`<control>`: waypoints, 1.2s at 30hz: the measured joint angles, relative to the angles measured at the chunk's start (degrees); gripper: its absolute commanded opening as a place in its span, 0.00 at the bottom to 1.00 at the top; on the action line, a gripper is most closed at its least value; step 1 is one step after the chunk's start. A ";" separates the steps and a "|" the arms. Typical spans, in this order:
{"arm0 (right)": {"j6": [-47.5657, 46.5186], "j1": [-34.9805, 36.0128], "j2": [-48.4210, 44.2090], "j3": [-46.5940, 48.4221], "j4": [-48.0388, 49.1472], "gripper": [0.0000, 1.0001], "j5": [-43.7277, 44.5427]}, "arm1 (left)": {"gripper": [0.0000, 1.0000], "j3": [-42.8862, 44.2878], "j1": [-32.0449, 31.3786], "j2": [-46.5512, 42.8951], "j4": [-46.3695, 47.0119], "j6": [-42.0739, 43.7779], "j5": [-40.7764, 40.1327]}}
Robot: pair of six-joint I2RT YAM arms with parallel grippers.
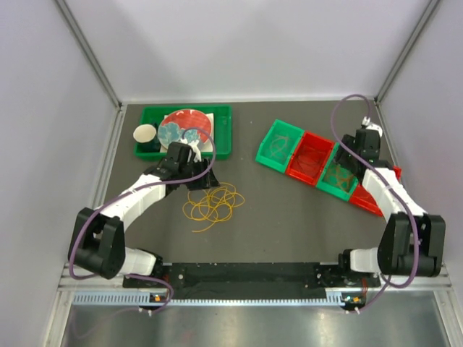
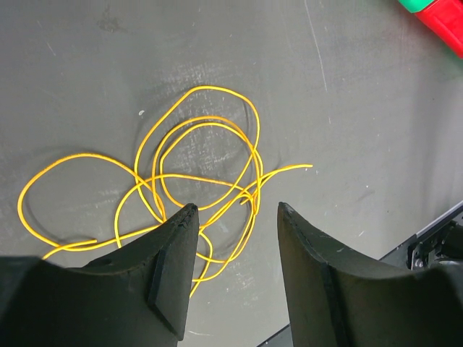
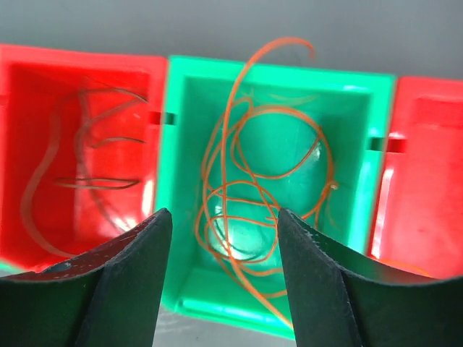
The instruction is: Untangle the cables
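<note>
A loose tangle of yellow cable loops (image 1: pixel 213 204) lies on the dark table in front of the left arm and fills the left wrist view (image 2: pixel 195 181). My left gripper (image 1: pixel 194 150) hovers above its far edge, open and empty (image 2: pixel 235 210). My right gripper (image 1: pixel 364 135) is open and empty (image 3: pixel 224 217) over a green bin (image 3: pixel 365 144) that holds orange cable loops (image 3: pixel 253 188). The red bin (image 3: pixel 43 94) to its left holds a dark maroon cable (image 3: pixel 87 159).
A row of green and red bins (image 1: pixel 311 159) stands at the back right. A green tray (image 1: pixel 221 141) with a red plate (image 1: pixel 187 121) with light-blue patches and a beige cup (image 1: pixel 145 134) stands at the back left, just behind my left gripper.
</note>
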 measured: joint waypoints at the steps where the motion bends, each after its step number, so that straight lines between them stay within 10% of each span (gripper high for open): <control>1: -0.13 0.00 -1.97 0.07 -0.44 0.60 0.04 | 0.52 0.00 0.00 0.00 0.20 0.00 0.00; 12: -1.40 -1.66 -16.79 0.81 -6.45 0.52 2.08 | 0.52 -0.26 0.00 -1.29 0.28 0.33 -0.09; 21: 3.93 -18.56 -27.56 -16.74 -10.05 0.49 -6.84 | 0.53 -1.05 0.00 -3.85 0.11 1.25 0.02; 36: -1.57 -6.58 -18.78 -0.39 -14.67 0.50 -10.82 | 0.53 -1.05 0.00 -3.58 0.13 1.57 2.58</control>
